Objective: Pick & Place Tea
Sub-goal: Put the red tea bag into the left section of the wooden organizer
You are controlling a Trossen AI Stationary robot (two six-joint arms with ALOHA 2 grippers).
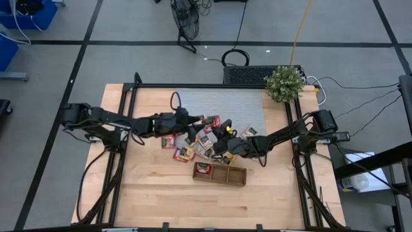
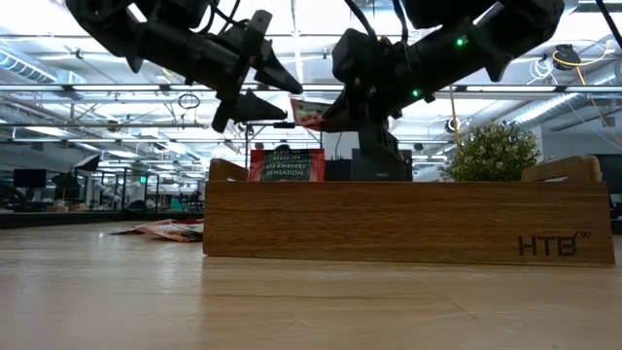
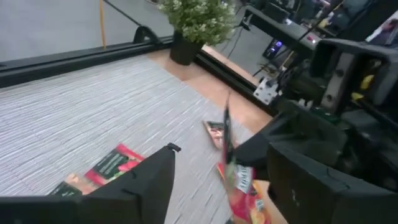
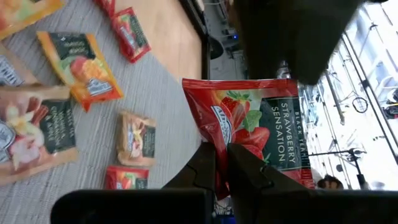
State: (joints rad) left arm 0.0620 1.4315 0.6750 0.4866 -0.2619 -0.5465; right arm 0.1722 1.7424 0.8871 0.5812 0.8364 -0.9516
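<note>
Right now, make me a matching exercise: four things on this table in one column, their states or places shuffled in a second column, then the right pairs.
Things:
1. left end effector
2. right end effector
3. wooden tray
4. potted plant

States or places:
A. at a far corner of the grey mat, on the right arm's side
B. shut on the red strawberry packet
C. open, holding nothing
D. on bare wood, on the near side of the packet pile

Pairs: 1-C; 2-B; 3-D; 4-A
</note>
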